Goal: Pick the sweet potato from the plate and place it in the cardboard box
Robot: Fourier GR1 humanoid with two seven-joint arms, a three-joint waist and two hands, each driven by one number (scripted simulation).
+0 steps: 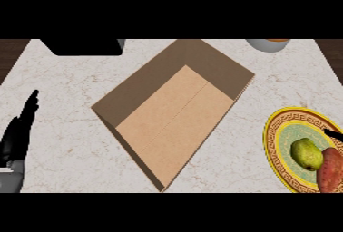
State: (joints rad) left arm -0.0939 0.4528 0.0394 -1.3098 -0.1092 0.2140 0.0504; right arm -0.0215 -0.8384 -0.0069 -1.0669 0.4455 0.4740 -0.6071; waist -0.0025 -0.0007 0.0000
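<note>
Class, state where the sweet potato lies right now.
In the head view, the sweet potato lies at the lower right, on the plate, touching the pear on its left.

At the right edge of the frame, the plate [276, 136] is cut off, and the sweet potato [331, 171] runs out of view at the lower right. A black sliver at the right edge, too little to identify. Upper edge: a dark object [84, 46] and a round vessel [267, 44], both cropped. Lower left, the left robot hand [17, 136] is partly cut off.
</note>
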